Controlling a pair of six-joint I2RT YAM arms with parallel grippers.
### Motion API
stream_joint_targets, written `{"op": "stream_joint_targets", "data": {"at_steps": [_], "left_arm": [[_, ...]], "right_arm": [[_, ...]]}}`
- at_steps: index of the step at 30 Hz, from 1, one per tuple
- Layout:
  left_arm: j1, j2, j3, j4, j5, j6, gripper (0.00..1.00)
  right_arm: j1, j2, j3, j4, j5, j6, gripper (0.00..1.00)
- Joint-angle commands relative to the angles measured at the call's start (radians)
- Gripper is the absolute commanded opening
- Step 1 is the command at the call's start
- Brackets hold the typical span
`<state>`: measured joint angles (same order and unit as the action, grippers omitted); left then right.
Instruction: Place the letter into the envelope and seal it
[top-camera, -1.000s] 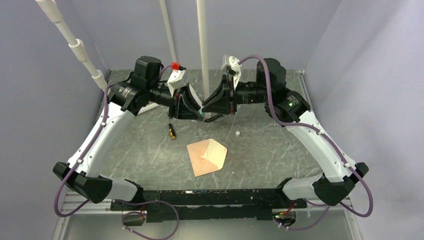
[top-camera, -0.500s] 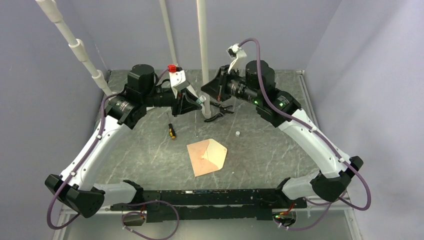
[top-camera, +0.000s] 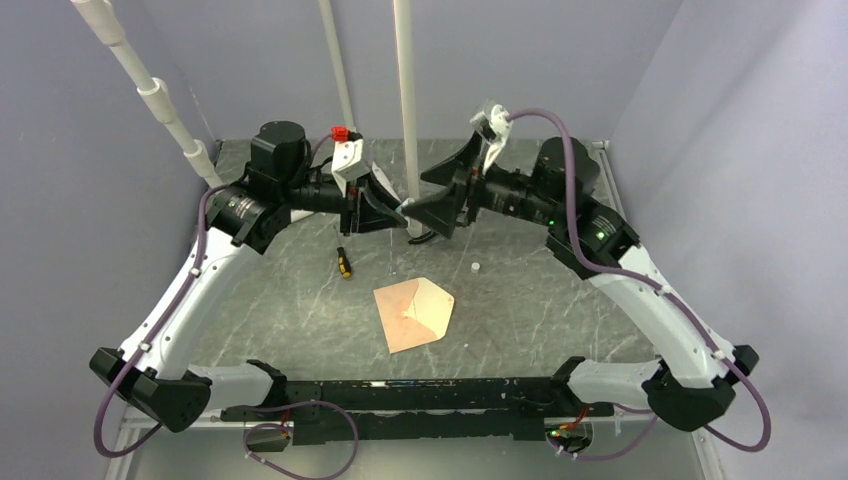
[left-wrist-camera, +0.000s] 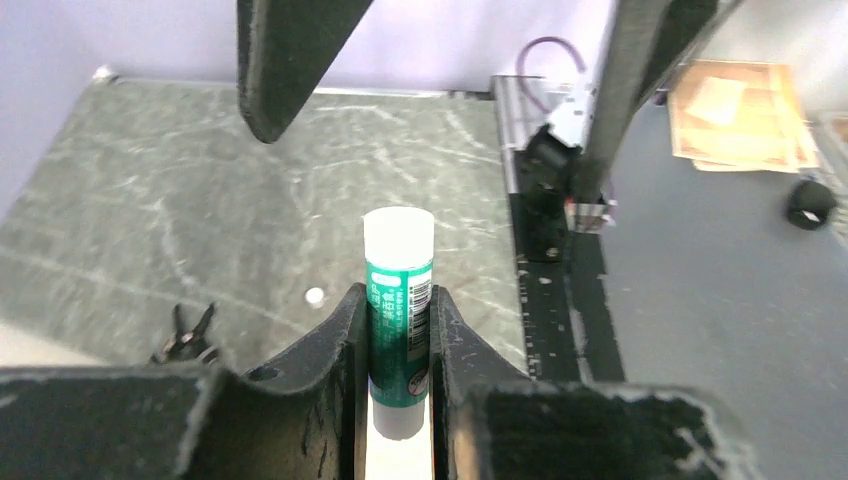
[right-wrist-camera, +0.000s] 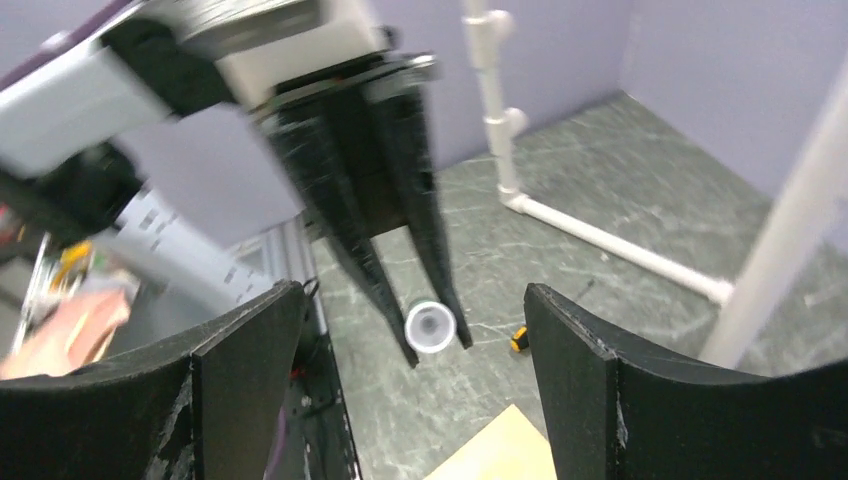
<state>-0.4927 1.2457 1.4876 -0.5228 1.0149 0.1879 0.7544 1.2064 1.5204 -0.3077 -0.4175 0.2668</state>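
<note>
Marbled table, envelope lying flat, flap open

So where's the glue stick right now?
The glue stick is pinched in the left tool, held up in the air over the far middle of the table, its white end facing the open right tool.
</note>
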Motion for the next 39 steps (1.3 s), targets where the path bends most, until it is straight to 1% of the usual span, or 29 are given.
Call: {"op": "stream_joint_targets", "data": {"at_steps": [1,3,6,8,10,13,16,18,19,24,28,29,30,32,33,34,36,39], "left_arm": [[-0.003,0.011,0.085,-0.055,0.258,-0.005,0.03],[-0.003,0.016,0.102,-0.070,0.315,-0.003,0.02],[-0.003,0.016,0.114,-0.072,0.361,-0.003,0.03],[-0.003,0.012,0.109,-0.052,0.376,-0.017,0.02],[-0.003,0.009,0.103,-0.039,0.384,-0.029,0.02],[-0.003,0.005,0.099,-0.033,0.387,-0.035,0.02],[-0.003,0.000,0.094,-0.023,0.379,-0.042,0.02],[-0.003,-0.002,0.092,-0.019,0.374,-0.046,0.03],[-0.003,-0.002,0.092,-0.016,0.372,-0.049,0.02],[-0.003,-0.007,0.090,-0.003,0.372,-0.063,0.02],[-0.002,-0.014,0.092,0.006,0.375,-0.071,0.02],[-0.003,-0.014,0.094,0.005,0.375,-0.069,0.02],[-0.003,-0.014,0.094,0.001,0.373,-0.066,0.03],[-0.003,-0.014,0.093,-0.003,0.361,-0.060,0.03],[-0.003,-0.016,0.091,-0.003,0.329,-0.058,0.02],[-0.003,-0.018,0.086,0.000,0.294,-0.057,0.02],[-0.003,-0.030,0.070,0.025,0.180,-0.063,0.02],[-0.004,-0.053,0.050,0.075,-0.069,-0.091,0.02]], "right_arm": [[0.001,-0.020,0.057,-0.114,-0.309,-0.267,0.85],[0.002,-0.009,0.083,-0.172,-0.305,-0.305,0.85],[0.001,0.009,0.126,-0.228,-0.320,-0.344,0.80],[0.001,0.020,0.135,-0.223,-0.353,-0.341,0.73],[0.002,0.029,0.140,-0.201,-0.415,-0.333,0.62],[0.002,0.034,0.135,-0.140,-0.483,-0.300,0.51],[0.001,0.030,0.121,-0.079,-0.500,-0.277,0.46],[0.002,0.033,0.118,-0.056,-0.501,-0.269,0.45],[0.002,0.033,0.120,-0.053,-0.503,-0.268,0.44],[0.003,0.048,0.138,-0.067,-0.518,-0.268,0.32],[0.003,0.064,0.148,-0.087,-0.508,-0.268,0.30],[0.003,0.069,0.153,-0.088,-0.504,-0.268,0.27],[0.003,0.074,0.157,-0.086,-0.498,-0.247,0.21],[0.004,0.085,0.163,-0.062,-0.464,-0.201,0.04],[0.005,0.090,0.158,-0.028,-0.443,-0.162,0.00],[0.004,0.092,0.143,0.020,-0.403,-0.113,0.00],[0.006,0.106,0.113,0.103,-0.295,-0.003,0.00],[0.025,0.132,0.093,0.120,0.005,0.105,0.00]]}}
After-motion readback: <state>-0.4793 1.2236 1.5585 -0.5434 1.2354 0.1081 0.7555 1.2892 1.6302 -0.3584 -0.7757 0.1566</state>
